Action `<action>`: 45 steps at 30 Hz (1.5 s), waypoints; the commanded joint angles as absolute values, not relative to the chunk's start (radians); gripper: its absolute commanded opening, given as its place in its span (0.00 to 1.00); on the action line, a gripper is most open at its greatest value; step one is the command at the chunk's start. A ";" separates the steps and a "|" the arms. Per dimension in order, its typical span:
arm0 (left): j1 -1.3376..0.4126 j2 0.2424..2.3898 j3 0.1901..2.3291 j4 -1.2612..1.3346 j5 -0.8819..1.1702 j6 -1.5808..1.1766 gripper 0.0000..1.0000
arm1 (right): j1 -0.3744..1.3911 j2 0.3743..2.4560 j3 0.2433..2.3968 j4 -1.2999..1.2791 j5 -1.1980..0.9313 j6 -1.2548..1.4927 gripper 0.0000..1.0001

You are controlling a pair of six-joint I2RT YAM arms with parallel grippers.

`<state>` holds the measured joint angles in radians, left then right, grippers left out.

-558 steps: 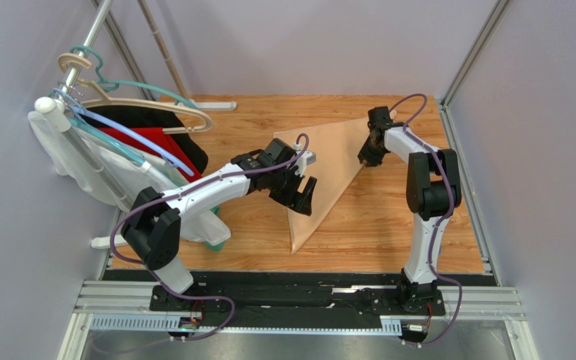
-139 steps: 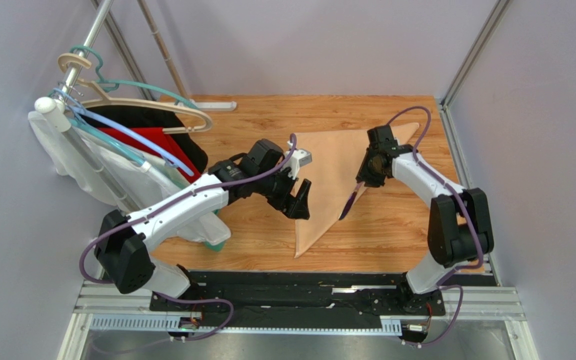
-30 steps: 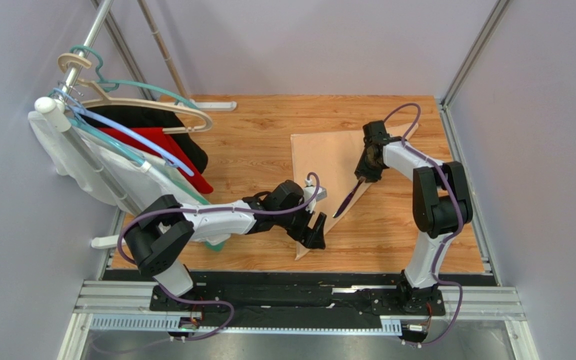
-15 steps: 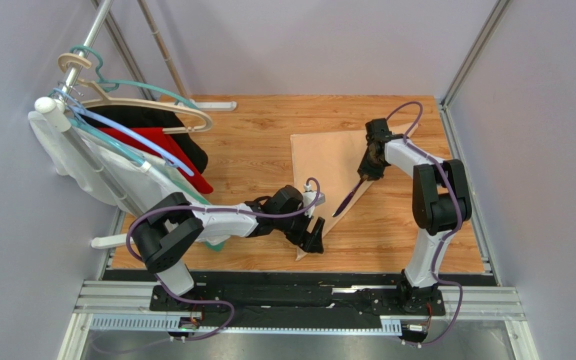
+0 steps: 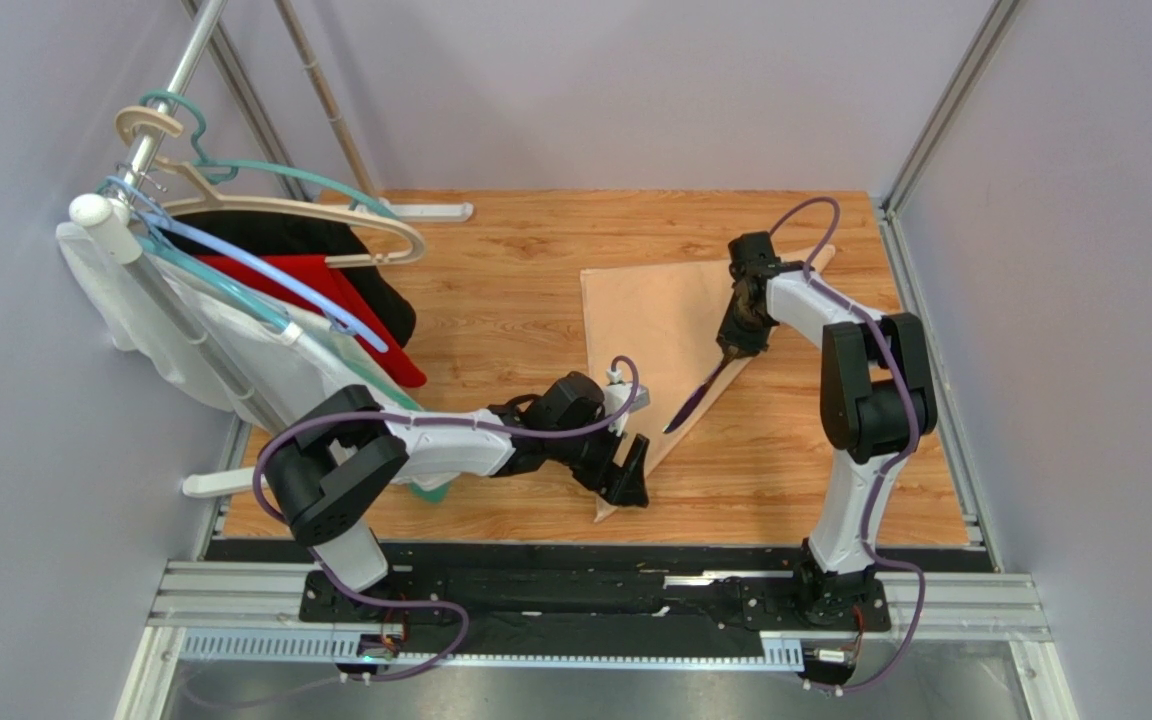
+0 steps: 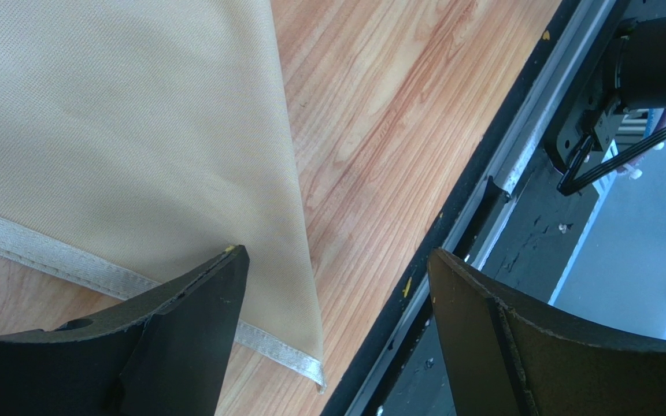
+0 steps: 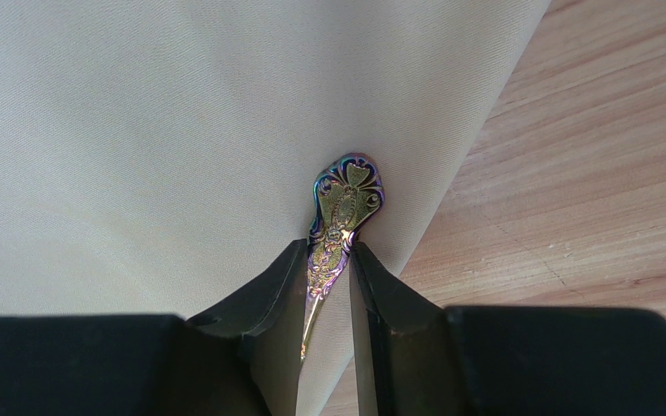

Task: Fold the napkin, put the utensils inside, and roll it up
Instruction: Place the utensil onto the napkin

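Note:
The peach-beige napkin (image 5: 642, 323) lies folded into a triangle on the wooden table, its narrow tip pointing at the near edge. My left gripper (image 5: 630, 473) hovers open at that tip. In the left wrist view the napkin's hemmed corner (image 6: 315, 377) lies between the spread fingers of the left gripper (image 6: 336, 253), touching neither. My right gripper (image 5: 740, 333) is over the napkin's right edge, part open around a purple and gold utensil (image 5: 702, 393). In the right wrist view the utensil's ornate handle (image 7: 345, 195) sticks out past the right gripper (image 7: 328, 247), above the napkin (image 7: 180, 113).
A clothes rack with hangers and white, red and black garments (image 5: 237, 285) fills the left side. A black mounting rail (image 5: 582, 578) runs along the near table edge and shows just beyond the napkin's tip as a dark rail (image 6: 501, 217). Grey walls enclose the table.
The left gripper has slid slightly toward the near edge and stayed open at the napkin's tip. The right jaws have stayed part open around the utensil's handle; the right arm has hardly moved.

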<state>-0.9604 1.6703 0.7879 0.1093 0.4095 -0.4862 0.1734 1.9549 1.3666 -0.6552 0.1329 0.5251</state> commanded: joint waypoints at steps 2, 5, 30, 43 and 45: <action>-0.965 1.664 0.769 0.101 0.413 -0.489 0.86 | 0.167 1.930 1.353 -0.669 0.170 0.506 0.29; -0.965 1.666 0.770 0.103 0.414 -0.491 0.86 | 0.166 1.953 1.365 -0.670 0.164 0.508 0.29; -0.965 1.657 0.762 0.095 0.410 -0.502 0.86 | 0.104 2.017 1.410 -0.655 0.207 0.466 0.15; -0.965 1.660 0.767 0.098 0.410 -0.515 0.86 | 0.061 2.054 1.468 -0.652 0.196 0.430 0.15; -0.965 1.663 0.770 0.098 0.410 -0.518 0.86 | 0.060 2.062 1.471 -0.653 0.195 0.425 0.15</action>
